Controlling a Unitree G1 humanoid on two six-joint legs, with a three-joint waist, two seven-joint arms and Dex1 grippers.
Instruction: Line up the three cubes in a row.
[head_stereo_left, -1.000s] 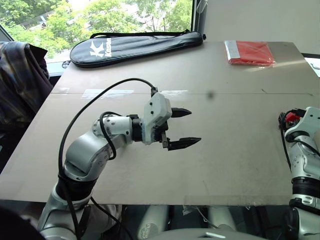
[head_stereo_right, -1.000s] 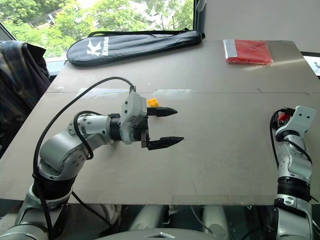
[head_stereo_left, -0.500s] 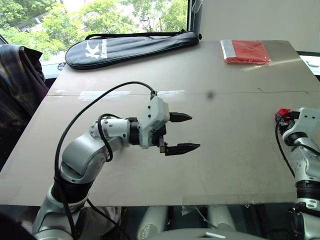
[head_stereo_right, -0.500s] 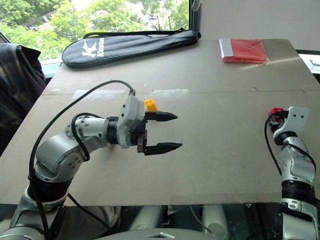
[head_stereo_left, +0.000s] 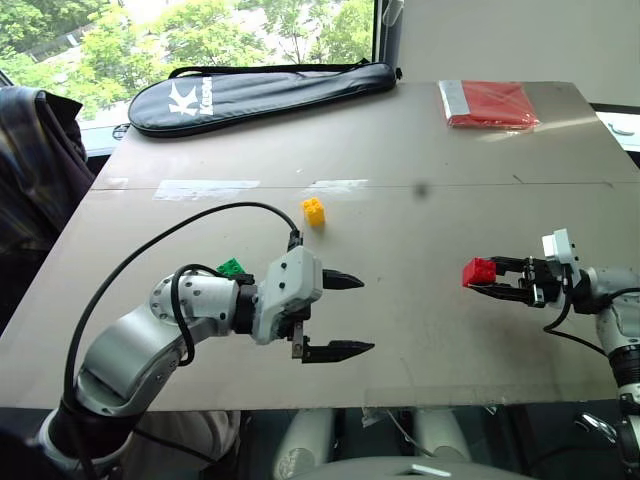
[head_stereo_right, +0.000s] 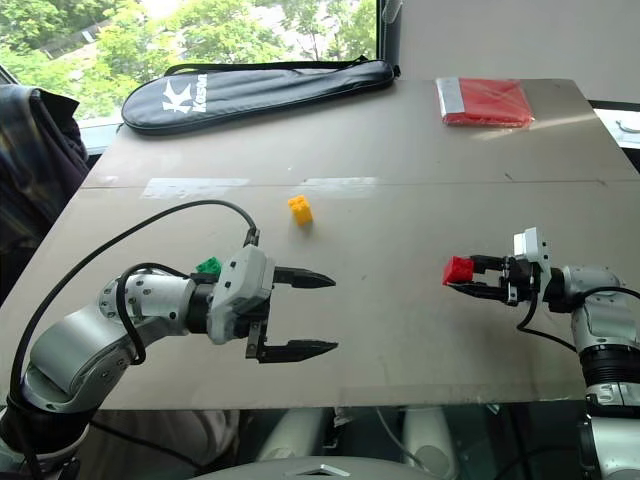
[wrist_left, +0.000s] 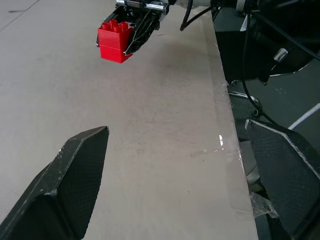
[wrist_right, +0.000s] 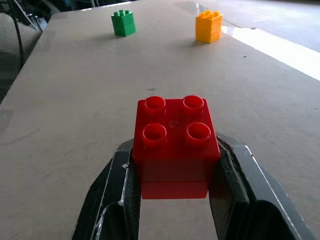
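Row not built yet: right gripper (head_stereo_left: 497, 279) clamps the red cube (head_stereo_left: 478, 272) off the table (head_stereo_left: 430, 130), yellow (head_stereo_left: 314, 211) sits mid-table, green (head_stereo_left: 232, 267) behind the empty, wide-open left gripper (head_stereo_left: 343, 314), all three well apart.

Daylight floods in from the window (head_stereo_left: 190, 25) beyond the far edge of my bench (head_stereo_left: 420, 260), where the trees outside wash out pale. A bright strip of glare lies across the bench surface in my right wrist view, just past the yellow-orange cube (wrist_right: 209, 26). Shadows are soft: a faint one sits under my left gripper (head_stereo_left: 340, 315). Up close, my right fingers look blurred, while the red cube (wrist_right: 175, 145) reads sharp, studs and all.
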